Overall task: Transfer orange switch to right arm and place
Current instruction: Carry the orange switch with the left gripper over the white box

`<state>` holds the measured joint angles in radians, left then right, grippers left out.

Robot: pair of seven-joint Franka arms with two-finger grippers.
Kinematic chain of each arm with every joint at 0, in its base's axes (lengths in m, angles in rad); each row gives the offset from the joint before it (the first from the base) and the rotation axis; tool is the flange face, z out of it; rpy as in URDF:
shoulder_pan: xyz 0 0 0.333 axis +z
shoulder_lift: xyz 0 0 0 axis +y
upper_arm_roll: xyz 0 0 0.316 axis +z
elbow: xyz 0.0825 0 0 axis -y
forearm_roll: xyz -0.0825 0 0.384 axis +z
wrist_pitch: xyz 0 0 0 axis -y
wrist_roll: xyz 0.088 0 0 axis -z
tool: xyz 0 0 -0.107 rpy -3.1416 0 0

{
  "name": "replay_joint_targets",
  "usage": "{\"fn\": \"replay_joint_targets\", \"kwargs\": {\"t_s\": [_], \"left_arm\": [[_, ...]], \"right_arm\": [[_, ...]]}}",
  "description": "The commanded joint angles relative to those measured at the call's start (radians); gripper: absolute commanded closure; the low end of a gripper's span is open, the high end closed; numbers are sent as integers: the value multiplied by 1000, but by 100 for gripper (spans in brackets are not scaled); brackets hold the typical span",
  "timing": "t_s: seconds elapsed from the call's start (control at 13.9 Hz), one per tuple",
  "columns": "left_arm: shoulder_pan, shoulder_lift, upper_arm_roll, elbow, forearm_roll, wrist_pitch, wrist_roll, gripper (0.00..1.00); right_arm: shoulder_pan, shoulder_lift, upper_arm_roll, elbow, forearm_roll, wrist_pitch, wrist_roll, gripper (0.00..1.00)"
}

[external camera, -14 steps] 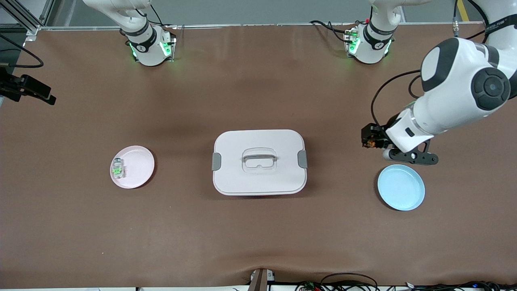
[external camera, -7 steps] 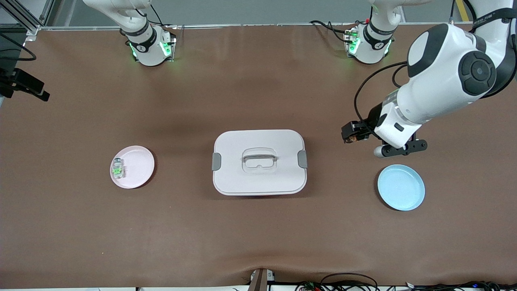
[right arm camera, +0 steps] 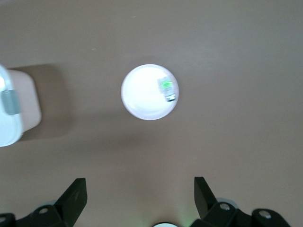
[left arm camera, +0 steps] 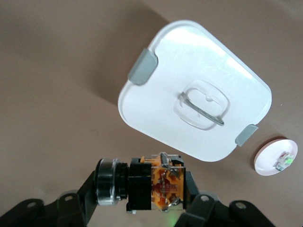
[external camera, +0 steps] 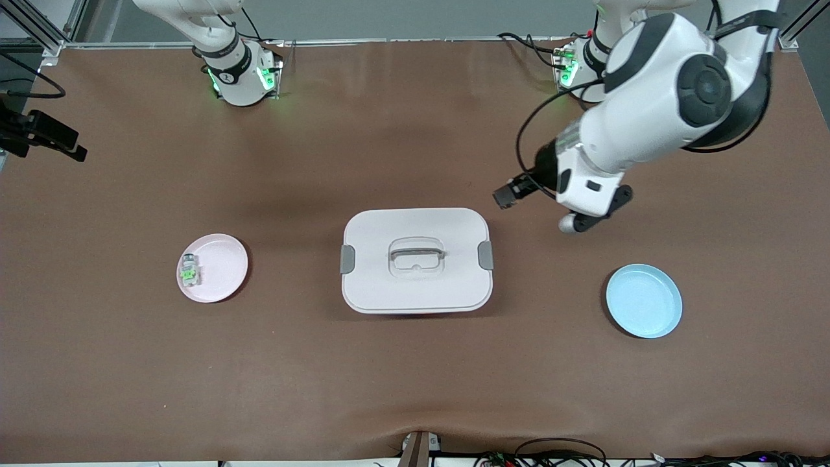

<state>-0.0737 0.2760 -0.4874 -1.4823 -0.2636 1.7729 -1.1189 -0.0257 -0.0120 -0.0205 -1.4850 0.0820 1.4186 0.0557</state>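
One small rigid orange switch, probably light, clamped in left gripper above table beside lidded box; right gripper wide open, empty; regrasp at its black body.

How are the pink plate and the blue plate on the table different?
The pink plate lies toward the right arm's end of the table; the blue plate lies toward the left arm's end. The pink plate carries a small clear part with green markings near its rim, while the blue plate holds nothing. The blue plate looks slightly larger. Both are round, shallow and flat on the brown table, with the white lidded box between them.
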Motion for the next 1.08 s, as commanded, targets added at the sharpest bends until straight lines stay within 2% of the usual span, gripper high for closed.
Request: {"fn": "replay_joint_targets", "kwargs": {"t_s": [0.0, 0.22, 0.5, 0.65, 0.86, 1.0], "left_arm": [[-60, 45, -2, 65, -11, -12, -137, 100], [-121, 72, -2, 89, -13, 28, -296, 100], [-202, 130, 0, 122, -13, 143, -519, 100], [-247, 146, 6, 123, -9, 192, -597, 100], [-278, 170, 6, 145, -9, 198, -643, 100], [-304, 195, 12, 168, -6, 198, -676, 100]], "right_arm": [[-16, -12, -2, -49, 154, 11, 51, 0], [-10, -84, -1, -162, 243, 110, 130, 0], [4, -242, 5, -415, 387, 308, 186, 0], [33, -317, 5, -532, 459, 397, 233, 0], [113, -425, 19, -702, 542, 561, 311, 0], [167, -466, 63, -783, 571, 693, 380, 0]]}}
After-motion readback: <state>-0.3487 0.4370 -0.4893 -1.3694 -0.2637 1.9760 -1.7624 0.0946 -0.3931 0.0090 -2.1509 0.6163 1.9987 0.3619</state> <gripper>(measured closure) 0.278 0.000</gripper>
